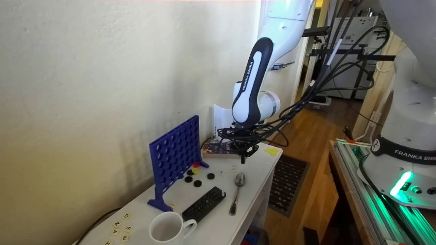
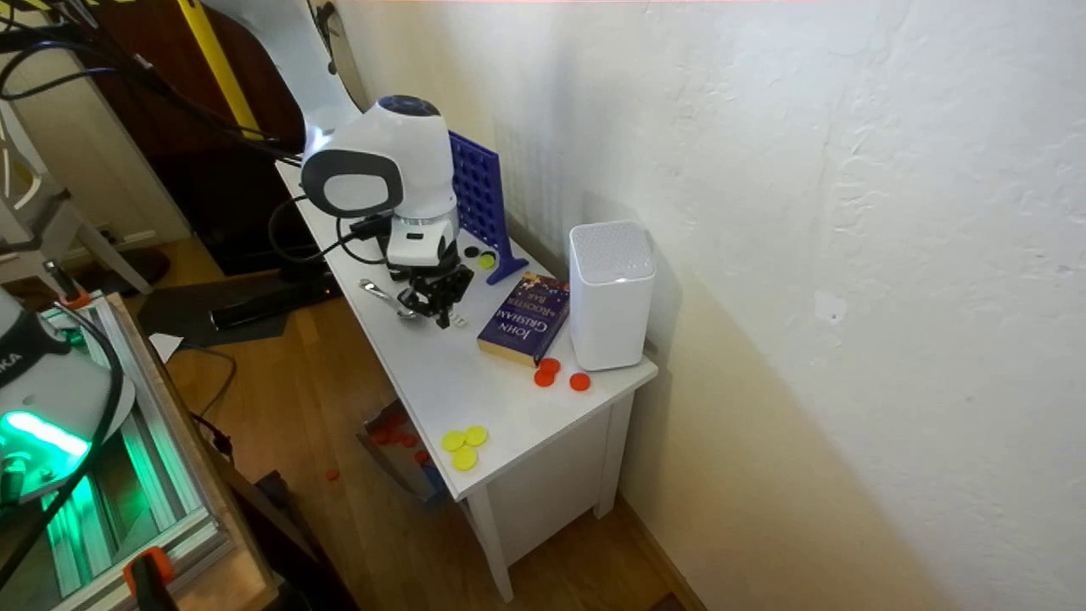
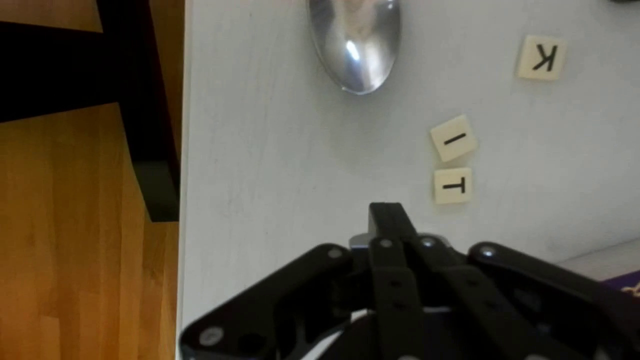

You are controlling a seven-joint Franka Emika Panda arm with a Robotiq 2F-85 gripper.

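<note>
Black jointed fingers (image 3: pixel 392 220) hang pressed together, I see, over the white bench (image 3: pixel 250 150), near two square cream letter tiles (image 3: pixel 452 186) and a shiny metal spoon (image 3: pixel 357 45).

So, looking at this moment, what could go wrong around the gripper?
The gripper is shut with nothing visibly held, and the T tile and I tile lie close by; a low sideways move could scatter them.

The spoon lies near the edge of the white table; a bump might push it off.

Loose cables loop above the gripper and could snag the upright blue grid on a swing that way.
</note>
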